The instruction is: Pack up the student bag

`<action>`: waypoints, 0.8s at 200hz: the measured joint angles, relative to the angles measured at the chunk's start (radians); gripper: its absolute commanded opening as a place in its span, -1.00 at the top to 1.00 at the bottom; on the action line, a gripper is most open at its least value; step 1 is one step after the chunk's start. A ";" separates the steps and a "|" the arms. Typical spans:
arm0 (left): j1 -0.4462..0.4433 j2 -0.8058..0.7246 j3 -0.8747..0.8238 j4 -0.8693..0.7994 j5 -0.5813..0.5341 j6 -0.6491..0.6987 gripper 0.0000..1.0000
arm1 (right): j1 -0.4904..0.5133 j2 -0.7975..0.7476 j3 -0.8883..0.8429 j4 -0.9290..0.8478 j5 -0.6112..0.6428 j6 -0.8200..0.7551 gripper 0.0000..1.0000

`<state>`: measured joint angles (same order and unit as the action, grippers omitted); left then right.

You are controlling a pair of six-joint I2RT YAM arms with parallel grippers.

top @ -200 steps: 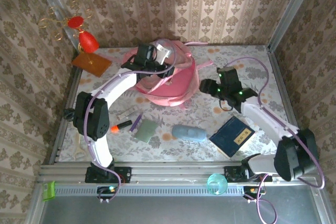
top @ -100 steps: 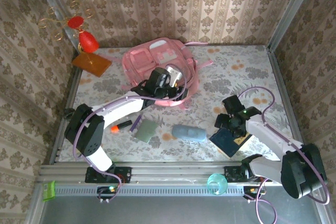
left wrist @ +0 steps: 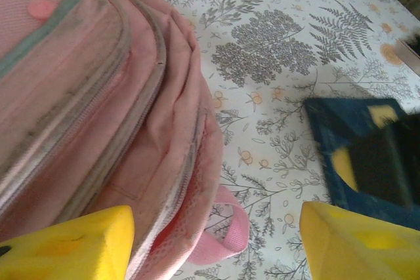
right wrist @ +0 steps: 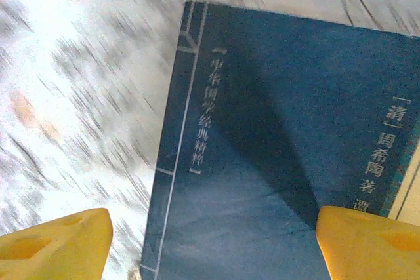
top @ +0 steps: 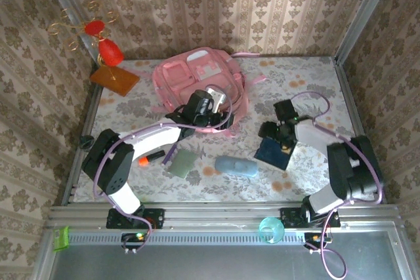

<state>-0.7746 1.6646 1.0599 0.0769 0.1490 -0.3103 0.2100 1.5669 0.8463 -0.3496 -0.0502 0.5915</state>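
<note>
Sliding left since the earlier frame, the blue book (top: 275, 153) is now lying nearer the student bag (top: 190, 73), and your right arm is folding in over it. The bag and your left arm are staying about where they were half a second ago.

The bag is lying flat at the back middle of the desk (top: 308, 83), front pockets facing up, probably so its zip lines are facing your claws. Your left claw (left wrist: 210, 244) is hanging wide over the bag's near edge, beside the pink strap loop (left wrist: 230, 227), and it is gripping nothing. I judge it is about to move off the bag to the book's left edge. From the left wrist view the zips are looking closed, though I cannot be sure.

Your right claw (right wrist: 210, 240) is also standing wide. One fingertip is sitting over the book's cover and the other is off its left edge above the desk, so the book is not being pinched. The desk is blurring in that view while the cover is staying sharp, so the book may be getting dragged along; I cannot tell whether the fingertip is pressing on it.

The grey-blue pencil case (top: 236, 165) and the orange marker (top: 151, 157) are waiting on the near desk, not yet packed.
</note>
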 measured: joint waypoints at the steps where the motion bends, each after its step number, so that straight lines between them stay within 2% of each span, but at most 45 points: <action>1: -0.003 0.003 0.002 -0.002 0.000 -0.002 -0.36 | -0.002 0.007 0.008 0.004 -0.005 -0.003 -0.64; 13: -0.024 0.034 0.027 -0.004 0.005 -0.019 -0.37 | -0.020 0.051 0.064 0.031 -0.036 -0.021 -0.66; 31: -0.070 0.104 0.080 -0.005 0.025 -0.065 -0.38 | -0.041 0.031 0.093 0.040 -0.055 -0.047 -0.74; 54: -0.124 0.168 0.127 -0.008 0.054 -0.129 -0.36 | -0.083 -0.107 0.045 0.003 -0.043 -0.070 -0.81; 81: -0.174 0.254 0.226 -0.039 0.069 -0.195 -0.33 | -0.183 -0.255 -0.050 -0.043 -0.027 -0.081 -0.81; 100: -0.194 0.320 0.307 -0.058 0.071 -0.229 -0.29 | -0.218 -0.229 -0.075 -0.058 -0.025 -0.087 -0.77; 160: -0.193 0.481 0.455 -0.161 0.052 -0.263 -0.27 | -0.220 -0.108 -0.081 -0.035 -0.079 -0.087 -0.58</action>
<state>-0.9672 2.1456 1.5146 -0.0837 0.2008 -0.5735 -0.0097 1.4593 0.7650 -0.3847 -0.1291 0.5045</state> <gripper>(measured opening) 0.636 0.804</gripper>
